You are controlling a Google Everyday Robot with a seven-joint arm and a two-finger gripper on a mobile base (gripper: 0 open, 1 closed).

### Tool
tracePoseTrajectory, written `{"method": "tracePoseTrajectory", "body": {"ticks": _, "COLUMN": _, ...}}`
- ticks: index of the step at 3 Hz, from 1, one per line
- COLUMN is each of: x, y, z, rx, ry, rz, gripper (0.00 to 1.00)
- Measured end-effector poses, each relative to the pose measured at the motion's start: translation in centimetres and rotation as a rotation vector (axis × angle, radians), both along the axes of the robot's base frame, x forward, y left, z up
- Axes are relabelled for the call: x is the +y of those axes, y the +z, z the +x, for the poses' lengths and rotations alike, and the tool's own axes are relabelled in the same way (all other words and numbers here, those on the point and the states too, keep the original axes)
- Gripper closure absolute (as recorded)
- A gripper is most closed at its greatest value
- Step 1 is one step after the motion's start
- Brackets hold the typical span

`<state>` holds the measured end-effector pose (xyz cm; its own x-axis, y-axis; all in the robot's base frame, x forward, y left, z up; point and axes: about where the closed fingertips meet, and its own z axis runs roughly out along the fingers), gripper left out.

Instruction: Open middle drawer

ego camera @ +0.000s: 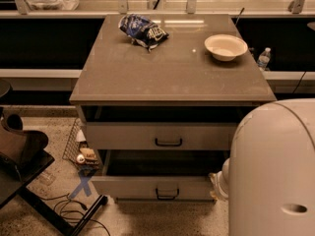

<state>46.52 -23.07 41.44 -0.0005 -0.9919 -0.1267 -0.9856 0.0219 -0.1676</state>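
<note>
The cabinet (172,77) has two drawer fronts in view, each with a small black bar handle. The upper front (157,135) stands slightly out, with a dark gap above it. The middle drawer (147,187) is the lower front; it stands further out, with its dark inside showing above it. Its handle (167,194) is at centre. A thin strip below it may be the lowest drawer. My gripper is in view. My white body (275,171), a white arm part (219,180) and the gripper's fingers show at the right, next to the middle drawer's right end.
On the cabinet top lie a blue chip bag (142,31) and a white bowl (225,46). A water bottle (264,58) stands at the far right. A wire basket (81,146) with small items, a blue floor mark (83,183), cables and a dark chair (19,156) are at the left.
</note>
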Motion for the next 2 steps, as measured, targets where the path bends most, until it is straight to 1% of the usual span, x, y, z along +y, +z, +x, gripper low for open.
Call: {"method": "tracePoseTrajectory", "body": {"ticks": 2, "x": 0.0, "y": 0.17, "z": -0.01, "rx": 0.0, "ry": 0.0, "rz": 0.0, "gripper": 1.0}}
